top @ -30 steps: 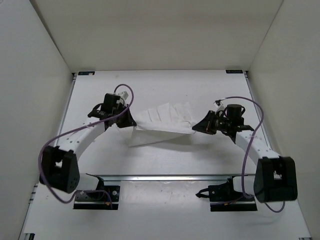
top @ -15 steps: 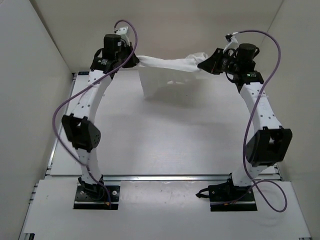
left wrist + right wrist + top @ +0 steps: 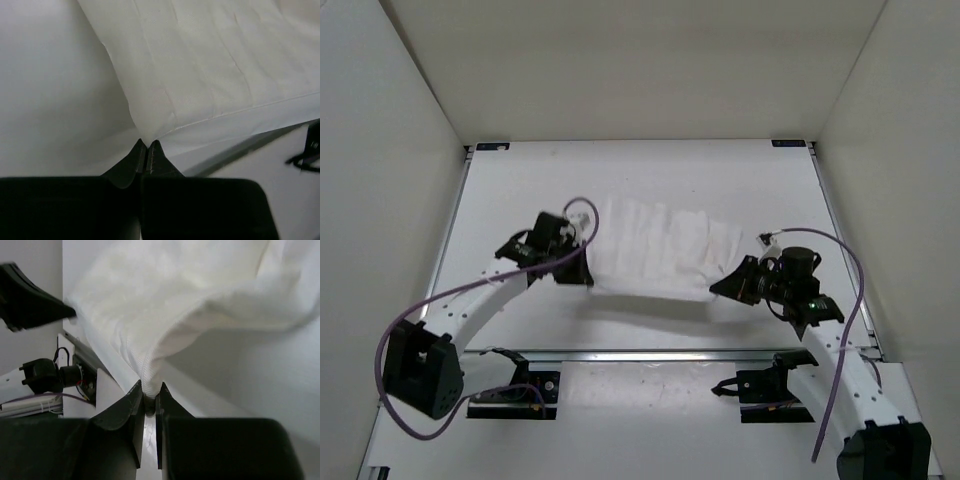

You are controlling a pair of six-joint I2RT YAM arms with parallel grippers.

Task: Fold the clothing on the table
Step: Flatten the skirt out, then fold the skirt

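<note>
– Beyond the rail (image 3: pixel 650 353), what lies on the table (image 3: pixel 650 175)?
– The clothing (image 3: pixel 655 250), spread wide, parallel to the rail.
– And the grippers?
– Left gripper (image 3: pixel 580 272): jaws closed on the rail-side left corner. Right gripper (image 3: pixel 722 286): jaws pinching bunched fabric at the rail-side right corner.

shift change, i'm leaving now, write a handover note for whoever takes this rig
Left gripper: shut on the near left corner of the clothing.
Right gripper: shut on the near right corner; the cloth seems slightly raised there.
Clothing: stretched between both grippers, mostly spread over the middle of the table.
Done: garment laid out wide; no fold visible.
Left: probably carry the held edge over to fold, release, smooth.
</note>
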